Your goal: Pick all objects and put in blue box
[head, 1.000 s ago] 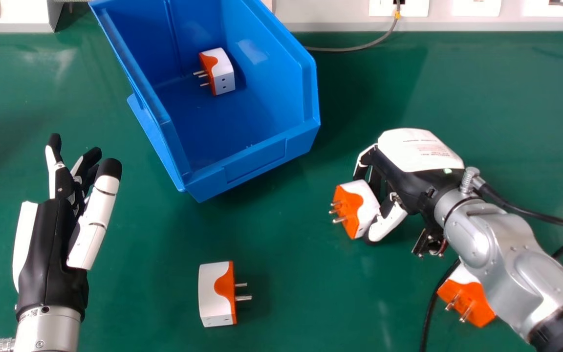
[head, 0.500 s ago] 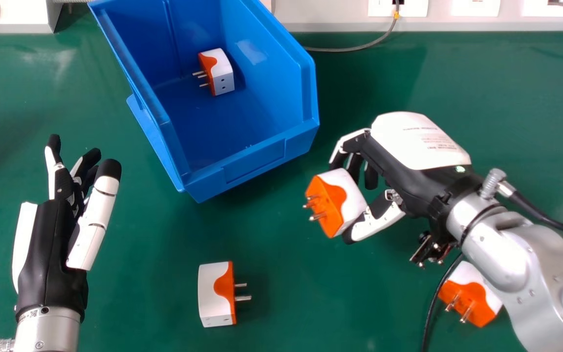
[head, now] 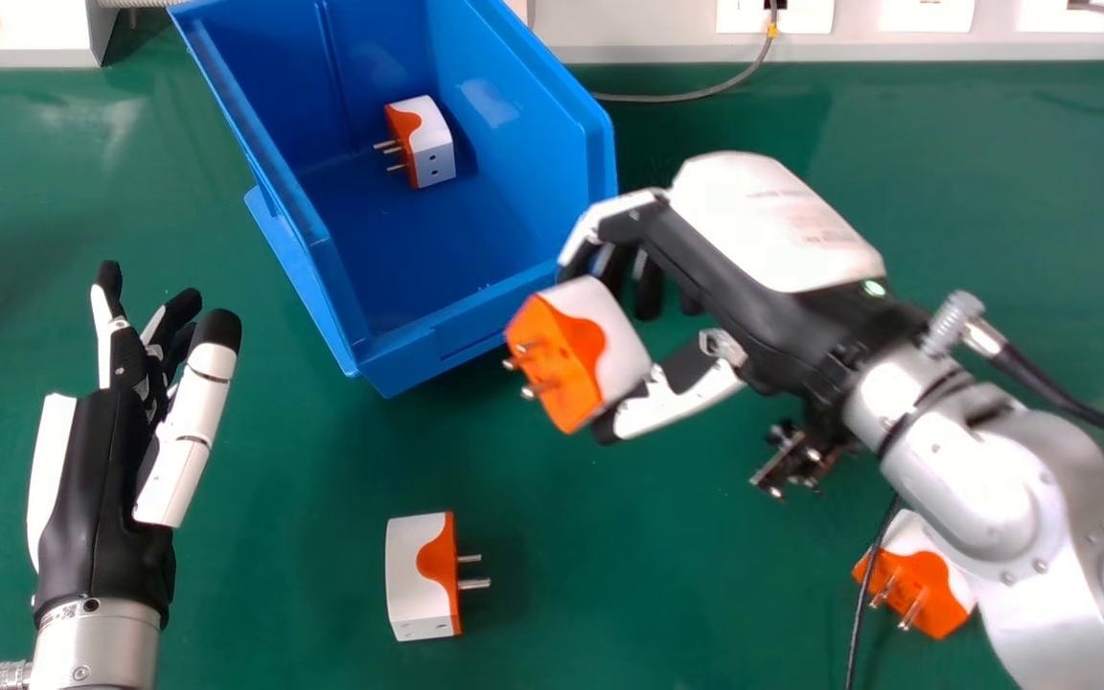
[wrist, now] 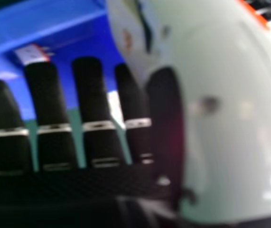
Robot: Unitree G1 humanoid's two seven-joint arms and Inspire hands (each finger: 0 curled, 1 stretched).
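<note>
In the head view my right hand (head: 753, 230) is above the table by the blue box's (head: 504, 316) near right corner, its fingers and thumb pinching a white and orange plug adapter (head: 576, 350). The same hand (wrist: 90, 95) shows in the right hand view beside the held adapter (wrist: 235, 118), which looms close. Another adapter (head: 423, 142) lies inside the box. A third adapter (head: 421, 577) lies on the table at the near middle; a fourth (head: 916, 580) sits at the near right, partly behind my right forearm. My left hand (head: 97, 479) is open above the table's left side.
The green table (head: 667, 575) carries everything. A grey cable (head: 686, 97) runs behind the box's right side to the wall strip (head: 648, 29) at the back. A black cable (head: 863, 613) hangs below my right wrist, near the fourth adapter.
My right hand has lifted the held adapter and carried it leftward and away from me, toward the blue box. My left hand and the adapters on the table have stayed put.
</note>
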